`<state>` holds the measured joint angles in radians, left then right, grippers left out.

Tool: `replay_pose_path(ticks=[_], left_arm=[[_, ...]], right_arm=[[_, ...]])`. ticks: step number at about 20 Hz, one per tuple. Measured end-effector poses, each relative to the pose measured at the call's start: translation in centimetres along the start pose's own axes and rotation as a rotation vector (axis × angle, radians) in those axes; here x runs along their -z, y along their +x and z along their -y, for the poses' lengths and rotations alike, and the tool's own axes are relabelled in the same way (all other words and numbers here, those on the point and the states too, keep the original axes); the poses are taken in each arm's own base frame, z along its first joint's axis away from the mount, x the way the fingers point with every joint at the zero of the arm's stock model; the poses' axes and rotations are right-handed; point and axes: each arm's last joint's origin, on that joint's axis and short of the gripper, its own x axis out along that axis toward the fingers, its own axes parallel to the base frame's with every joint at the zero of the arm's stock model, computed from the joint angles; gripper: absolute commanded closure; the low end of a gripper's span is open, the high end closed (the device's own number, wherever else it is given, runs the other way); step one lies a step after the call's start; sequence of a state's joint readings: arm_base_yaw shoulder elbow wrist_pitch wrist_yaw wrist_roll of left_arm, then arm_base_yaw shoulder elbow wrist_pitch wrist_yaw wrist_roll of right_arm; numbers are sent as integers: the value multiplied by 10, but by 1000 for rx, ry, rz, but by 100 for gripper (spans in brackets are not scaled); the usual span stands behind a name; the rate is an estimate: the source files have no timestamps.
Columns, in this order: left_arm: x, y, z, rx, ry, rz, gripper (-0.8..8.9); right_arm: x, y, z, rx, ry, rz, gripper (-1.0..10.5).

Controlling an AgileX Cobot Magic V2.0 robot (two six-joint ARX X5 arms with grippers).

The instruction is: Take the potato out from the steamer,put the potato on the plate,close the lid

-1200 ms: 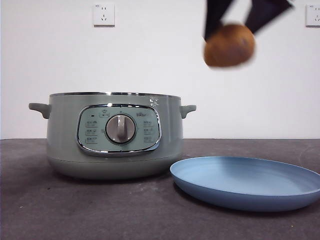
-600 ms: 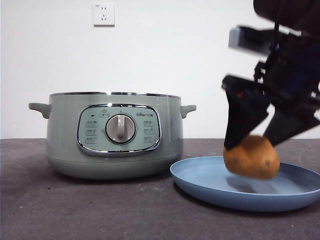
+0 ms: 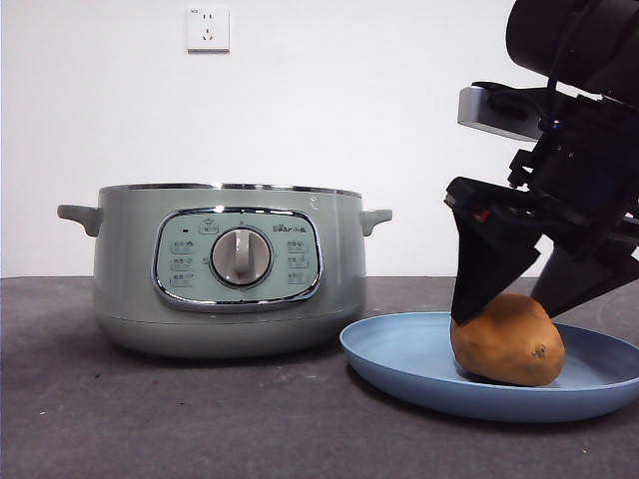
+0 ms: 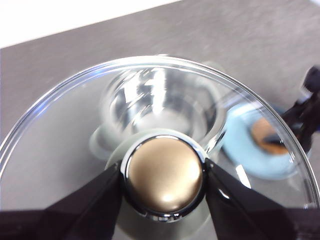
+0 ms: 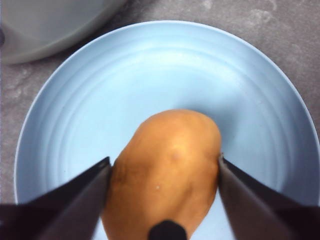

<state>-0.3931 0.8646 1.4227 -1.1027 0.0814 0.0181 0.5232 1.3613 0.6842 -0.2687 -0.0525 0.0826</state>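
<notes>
The potato (image 3: 507, 341) lies on the light-blue plate (image 3: 399, 354) to the right of the steamer (image 3: 230, 269), which stands open with no lid. My right gripper (image 3: 504, 309) comes down from the upper right, its jaws opening at the potato's two sides (image 5: 167, 165) over the plate (image 5: 75, 100). My left gripper (image 4: 164, 175) is shut on the silver-topped knob of the glass lid (image 4: 50, 150) and holds it in the air above the steamer (image 4: 160, 105), out of the front view.
The dark grey table (image 3: 150, 419) runs in front of the steamer and plate. A white wall with a socket (image 3: 208, 28) stands behind. Through the lid glass the left wrist view shows the plate (image 4: 240, 150) and the right arm (image 4: 305, 110).
My right gripper has come down from high above the plate with the potato. The potato now rests on the plate. The steamer and plate have not moved.
</notes>
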Motion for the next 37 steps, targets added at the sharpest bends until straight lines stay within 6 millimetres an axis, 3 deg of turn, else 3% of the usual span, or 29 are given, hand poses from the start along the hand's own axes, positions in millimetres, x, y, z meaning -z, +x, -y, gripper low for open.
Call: replay_pose_path(ticks=[3,6,11,17,22,24,29,37], left_arm=[[-17,33,-2,44,9,-9,822],[-31,72,-5,54,25,-20,822],[-42,145,-7,83,52,-67,822],[-43,207,-8,97,65,-92,822],[-38,240,-9,100,70,-112,822],[-36,251,-8,103,73,-119,822],[-27,271,-6,110,74,-172,822],[-23,279,-6,102,75,-192,822]], right_arm=[[-1,-4,0,1,-1,12,402],[-12,-21,-2,-3,-3,74,402],[-29,-78,-6,-11,-11,226,403],[-17,-149,-8,19,-10,408,406],[-6,-195,-9,9,-13,561,407],[-3,-204,-9,20,-10,595,407],[0,-209,-9,29,-7,609,407],[1,-209,-9,30,-6,601,407]])
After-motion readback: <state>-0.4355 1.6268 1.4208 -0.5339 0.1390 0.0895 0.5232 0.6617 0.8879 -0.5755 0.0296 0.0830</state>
